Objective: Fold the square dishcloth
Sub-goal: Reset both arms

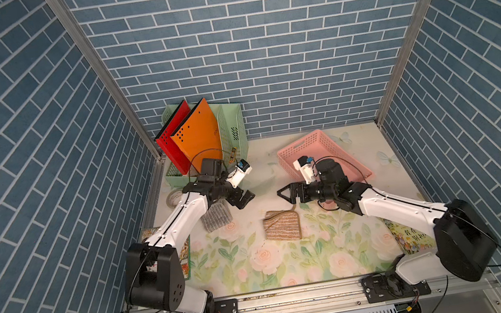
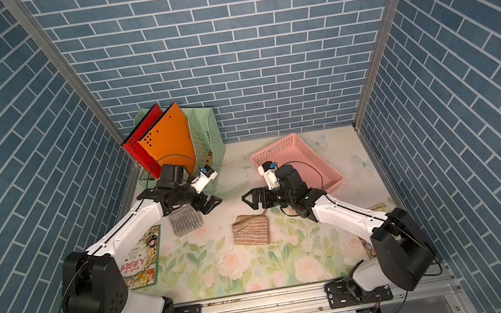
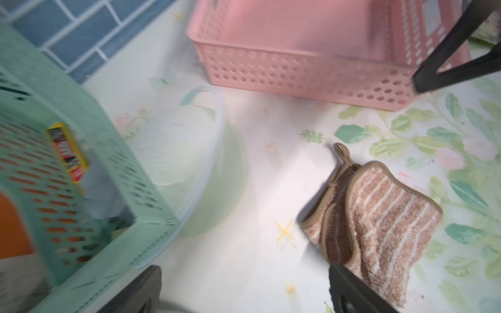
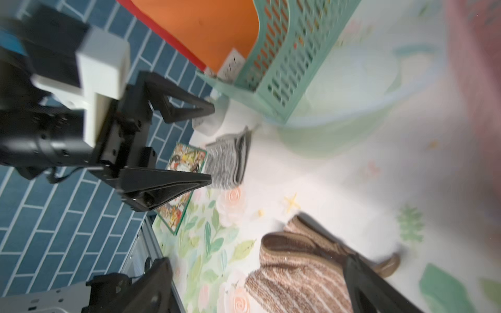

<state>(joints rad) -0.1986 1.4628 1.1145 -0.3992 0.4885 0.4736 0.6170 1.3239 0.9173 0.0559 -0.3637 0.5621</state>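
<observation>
Left gripper, right gripper: jaws gaping, empty, hovering clear of cloth. Brown striped dishcloth mid-table, below and between them. Risk: top layer unpinned, could spring open; loop at 1 o'clock corner could snag right claw. Looks folded, edges wavy, layers misaligned. Grey cloth at 9 o'clock, pink basket at 1.

Grey cloth partly hidden under left gripper, book partly behind that arm, pink basket beside right gripper just blur in right wrist view.
</observation>
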